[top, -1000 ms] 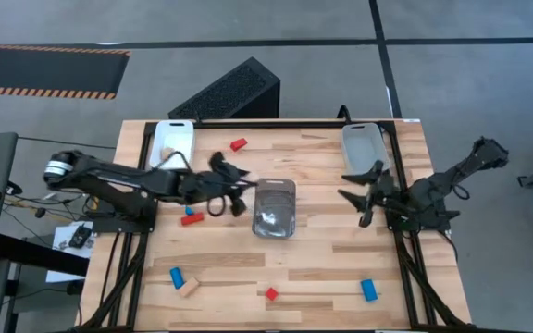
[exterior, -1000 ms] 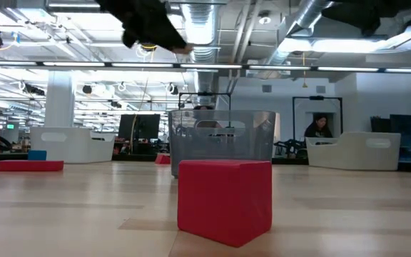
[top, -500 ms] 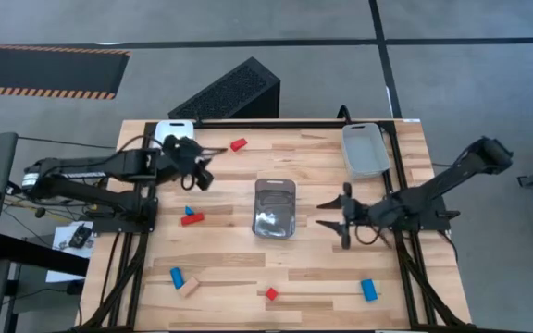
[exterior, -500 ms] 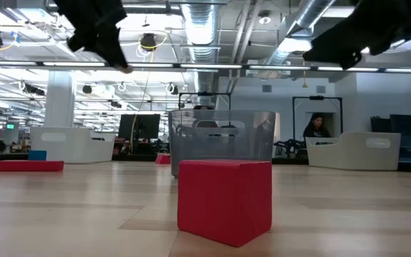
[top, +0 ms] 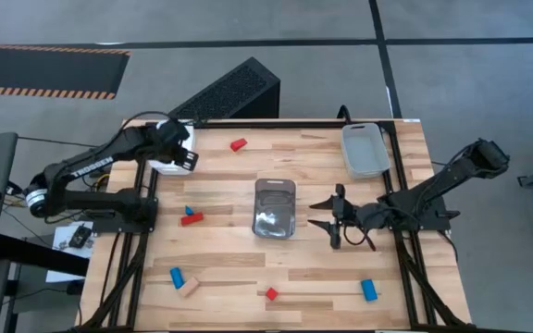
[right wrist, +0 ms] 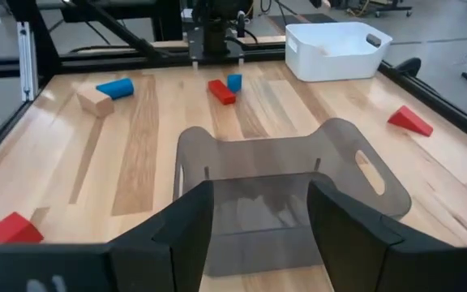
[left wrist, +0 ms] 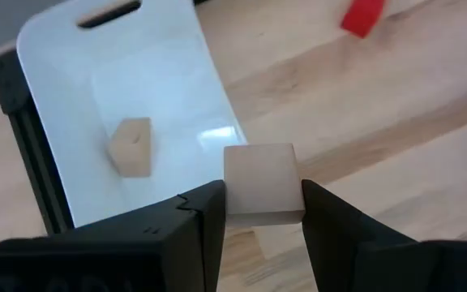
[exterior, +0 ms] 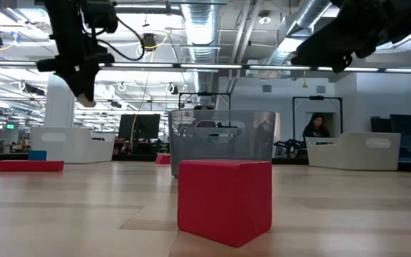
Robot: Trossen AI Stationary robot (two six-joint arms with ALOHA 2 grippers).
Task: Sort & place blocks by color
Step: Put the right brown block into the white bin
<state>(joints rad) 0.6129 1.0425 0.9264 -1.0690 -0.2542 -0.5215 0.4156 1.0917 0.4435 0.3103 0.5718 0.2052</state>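
My left gripper [top: 179, 154] hangs over the near end of the white tray [top: 170, 137] at the table's far left corner, shut on a light wood block [left wrist: 261, 182]. Another light wood block [left wrist: 131, 146] lies inside that tray [left wrist: 71, 89]. My right gripper [top: 333, 218] is open and hovers just right of the clear tray [top: 274, 207], its fingers pointing at the tray [right wrist: 282, 182]. On the table lie a red wedge [top: 238, 144], a red bar [top: 193, 220] beside a small blue block [top: 189, 211], and more blocks along the near edge. My left gripper pinches the light wood block between its two fingers [left wrist: 207, 212], one on each opposite side face [left wrist: 232, 188]. The fingers point down from above. The block is lifted clear, level, over the white tray's near rim and the table beside it.
A grey tray [top: 363, 148] sits at the far right corner. Near the front edge lie a blue block [top: 176, 277], a wood block [top: 188, 288], a red block [top: 271, 294] and a blue block [top: 368, 289]. Black frame rails border the table; a black box [top: 229, 91] stands behind it.
My left gripper has swung from beside the clear tray toward the table's far left, ending over the white tray. My right gripper has moved from near the grey tray toward the near edge and left, up to the clear tray's right side.
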